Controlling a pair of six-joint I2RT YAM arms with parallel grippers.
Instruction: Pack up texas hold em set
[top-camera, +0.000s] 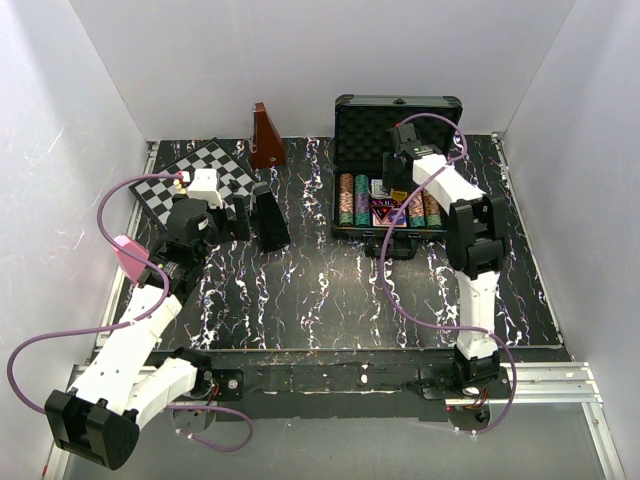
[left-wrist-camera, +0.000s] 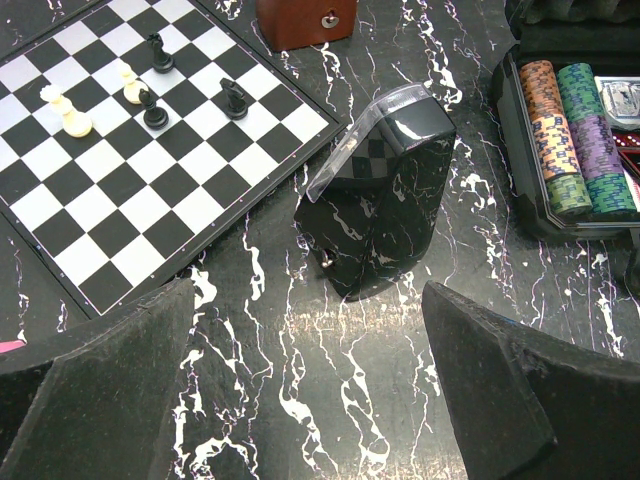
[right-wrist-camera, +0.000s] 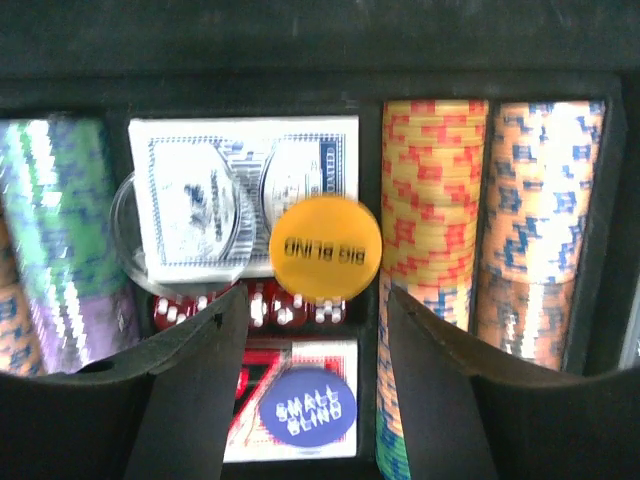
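Case open; chessboard, brown pyramid, black wedge to left.

chessboard with a few pieces on it, brown pyramid thing behind it, shiny black wedge beside, marbled black table

Left fingers spread wide and right fingers part open, seemingly empty.

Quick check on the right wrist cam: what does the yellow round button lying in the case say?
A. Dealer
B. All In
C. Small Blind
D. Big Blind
D: the yellow button is printed BIG BLIND, while SMALL BLIND is on the blue button lower down in the right wrist view.
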